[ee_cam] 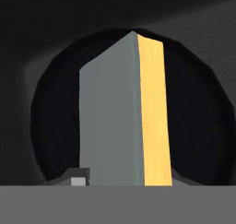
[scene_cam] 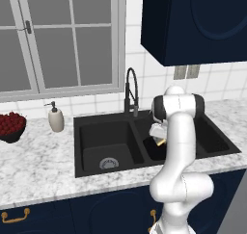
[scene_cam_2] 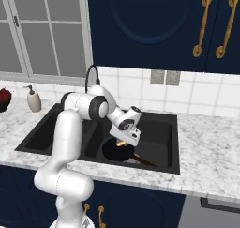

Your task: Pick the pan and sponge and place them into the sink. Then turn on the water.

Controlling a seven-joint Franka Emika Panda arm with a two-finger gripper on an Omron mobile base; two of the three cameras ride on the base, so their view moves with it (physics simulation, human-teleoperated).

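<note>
At the centre of my hand view the sponge (ee_cam: 122, 112) stands on edge, grey-green face left and yellow layer right, and my gripper (scene_cam_2: 121, 143) is clamped on it. Just behind it the round pan (ee_cam: 193, 121) lies in the right basin of the sink (scene_cam_2: 161, 163), its handle running toward the lower right of the right base view. Farther back, the black faucet (scene_cam: 131, 91) rises mid-frame in the left base view, with the soap dispenser (scene_cam: 56, 117) at left.

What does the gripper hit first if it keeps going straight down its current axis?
Likely the pan: in the hand view its round black base lies directly behind the sponge held in the gripper, inside the sink. The gap is hard to judge.
</note>
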